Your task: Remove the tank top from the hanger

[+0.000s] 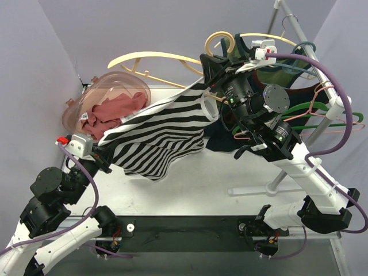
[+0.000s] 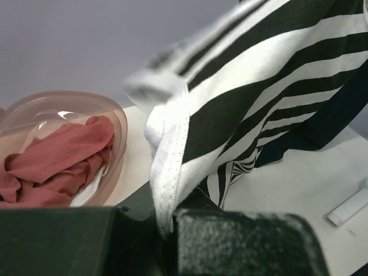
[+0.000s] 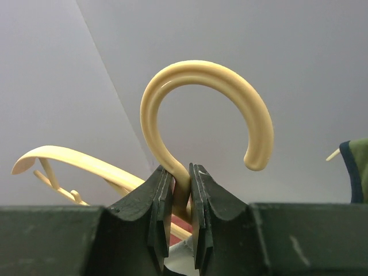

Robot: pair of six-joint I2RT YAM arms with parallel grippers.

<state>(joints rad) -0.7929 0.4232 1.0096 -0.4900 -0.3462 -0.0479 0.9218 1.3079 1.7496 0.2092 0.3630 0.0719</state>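
The striped tank top point(image 2: 247, 98) ran past the left wrist view's top and right edges, its near hem blurred. The pink bowl point(image 2: 118, 144) was cut off at left. The right gripper point(image 3: 183, 172) hid the neck of the cream hanger point(image 3: 201, 70).

Light is soft, even and fairly bright in all three views, falling from above, and the walls take a cool lilac-grey cast. The overhead view is sharp throughout; the top point(image 1: 167, 135) lays a faint, soft-edged shadow on the table point(image 1: 230, 172) at lower centre, and the bowl point(image 1: 129, 86) at upper left carries a pale sheen. In the left wrist view the top's hem at upper centre is smeared by blur, the fingers point(image 2: 241, 244) along the bottom edge are dark with little detail, and a small white glint sits on the bowl. In the right wrist view the hanger point(image 3: 201, 70) is crisp, with a thin highlight along its curve, and the fingers there are near-black.
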